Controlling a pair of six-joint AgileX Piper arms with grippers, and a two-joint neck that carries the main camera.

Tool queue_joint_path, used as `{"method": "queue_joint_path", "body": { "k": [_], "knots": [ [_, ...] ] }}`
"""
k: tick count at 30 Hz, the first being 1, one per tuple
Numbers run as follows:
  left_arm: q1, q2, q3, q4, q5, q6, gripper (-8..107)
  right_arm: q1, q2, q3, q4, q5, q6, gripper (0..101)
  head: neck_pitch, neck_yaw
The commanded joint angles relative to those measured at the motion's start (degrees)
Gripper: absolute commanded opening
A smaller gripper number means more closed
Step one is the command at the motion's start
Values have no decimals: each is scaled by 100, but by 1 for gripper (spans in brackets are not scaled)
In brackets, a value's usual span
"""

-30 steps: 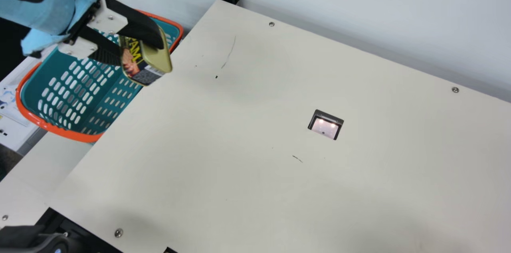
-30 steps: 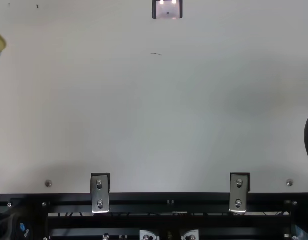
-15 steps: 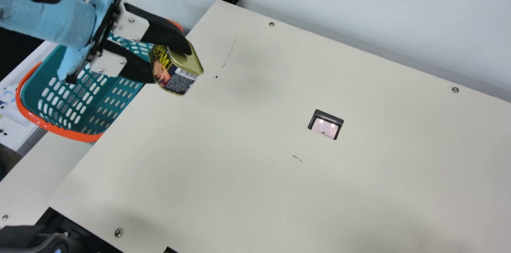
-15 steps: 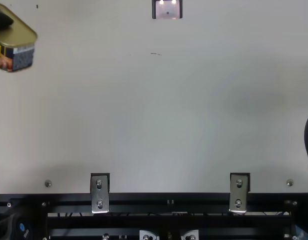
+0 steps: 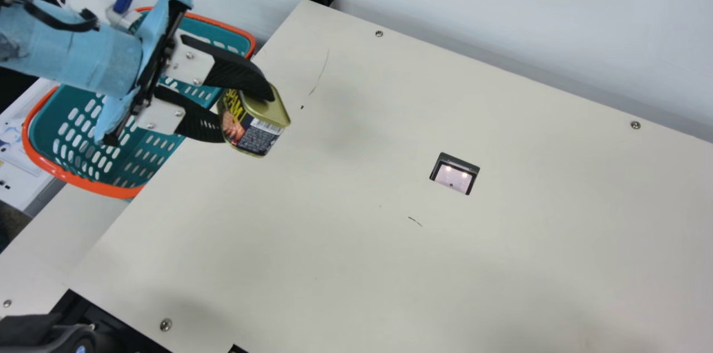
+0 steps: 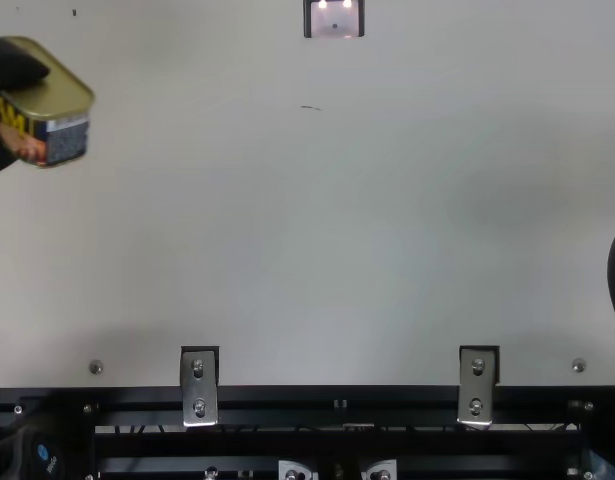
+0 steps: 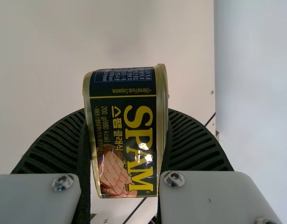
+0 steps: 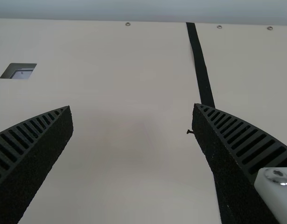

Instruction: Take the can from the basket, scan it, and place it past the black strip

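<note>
Main view, left gripper [image 5: 246, 116]: clamped on the gold-and-black rectangular metal can [image 5: 257, 131], above the cream table [image 5: 334, 241] near its left edge
Teal plastic basket [image 5: 108, 190]: beside that edge
Left wrist view, can: pinched between ribbed fingers
Right wrist view, right gripper [image 8: 132, 108]: wide apart

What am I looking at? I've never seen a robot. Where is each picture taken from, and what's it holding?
This is a two-armed robot at a cream table. The main view comes from a camera on its neck, the top view from one fixed above, each wrist view from one on that arm. The left claw grips a can above the table; the right claw is open and empty. A small lit window in the tabletop is probably the scanner. A black strip lies across the surface, and a teal basket with an orange rim stands beside the table.
</note>
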Motion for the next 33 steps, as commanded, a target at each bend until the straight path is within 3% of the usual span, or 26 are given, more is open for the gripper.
{"method": "queue_joint_path", "body": {
  "k": [1,25,33],
  "knots": [
    [0,0,0,0,0,0,10,0,0,0,0,0,0,101,-281,95],
    [-18,6,-8,-24,-23,69,10,0,0,0,0,0,0,101,-281,95],
    [-644,-179,-201,99,-319,318,10,0,0,0,0,0,0,101,-281,95]
  ]
}}
